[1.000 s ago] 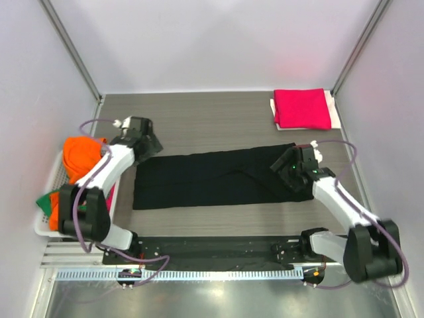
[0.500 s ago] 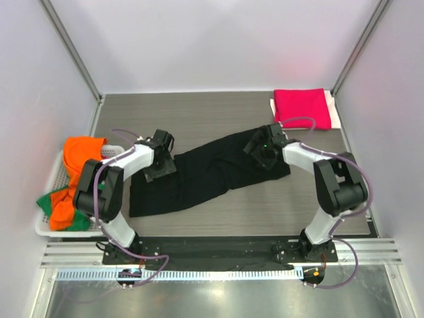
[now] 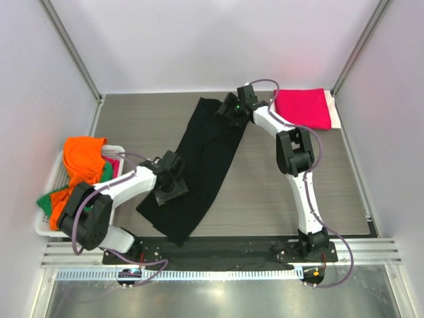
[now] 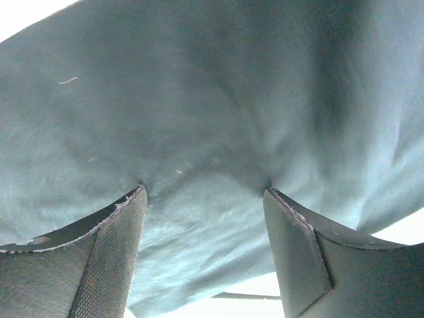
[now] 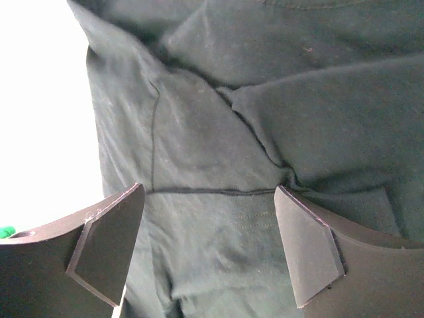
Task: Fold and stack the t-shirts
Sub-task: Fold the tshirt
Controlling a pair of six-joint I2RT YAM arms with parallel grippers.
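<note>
A black t-shirt [image 3: 209, 152], folded into a long band, lies diagonally from the far middle of the table to its near left edge. My left gripper [image 3: 169, 177] is open, its fingers pressed down on the shirt's near part; the left wrist view shows the gripper [image 4: 205, 192] with dark cloth [image 4: 212, 106] filling the frame. My right gripper [image 3: 232, 109] is open on the shirt's far end; in the right wrist view the gripper [image 5: 209, 189] sits over folds and a seam [image 5: 218, 192]. A folded crimson-pink t-shirt [image 3: 303, 108] lies at the far right.
A white mesh basket [image 3: 41, 228] at the left edge holds an orange shirt [image 3: 83, 156], a green one [image 3: 46, 201] and a bit of pink cloth [image 3: 112, 165]. A white sheet [image 3: 336, 114] shows under the crimson-pink shirt. Grey walls enclose the table.
The black shirt swung from lying across the table to a diagonal. My right gripper carried its end to the far middle; my left gripper slid its end toward the near edge.
</note>
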